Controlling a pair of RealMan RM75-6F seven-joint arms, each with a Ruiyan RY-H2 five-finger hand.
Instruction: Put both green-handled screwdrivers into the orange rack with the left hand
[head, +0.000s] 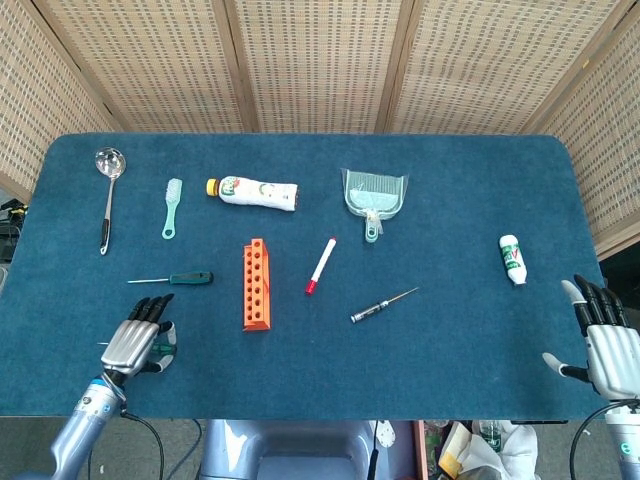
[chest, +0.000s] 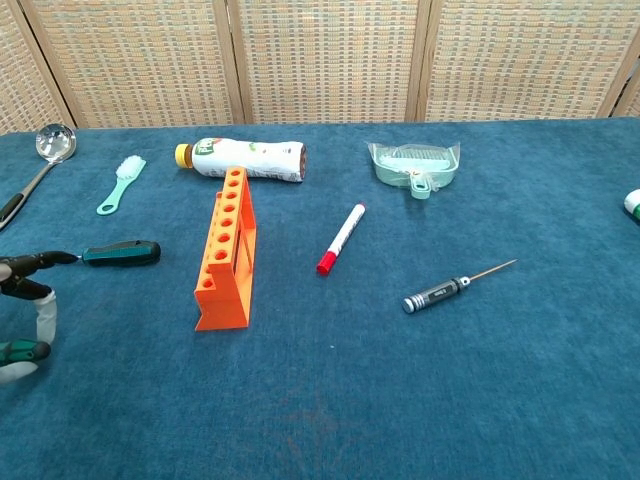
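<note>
Head view shows, at the near left edge of the blue felt table (head: 450, 190), the left hand (head: 137, 345) lying palm-down over one green-handled screwdriver (head: 166, 349), whose handle end peeks out beside the thumb. The chest view shows that handle between the thumb and the fingers (chest: 28, 265) above, yet whether the hand has closed on it cannot be told.

Just beyond lies the second green-handled screwdriver (head: 178, 279), flat on the felt with its thin shaft pointing left. Right of it stands the orange plastic rack (head: 256, 284), a narrow block with a row of holes along its top, untouched and with no tool in it.

To do this step well, the hand probably needs a firm pinch on the handle rather than the shaft, so the tip hangs free and can be turned downward. A loose hold may let the tool swing as it lifts. The tip should then be lined up over one hole before lowering.

At the far right edge, the right hand (head: 606, 347) rests with fingers extended, holding nothing.
</note>
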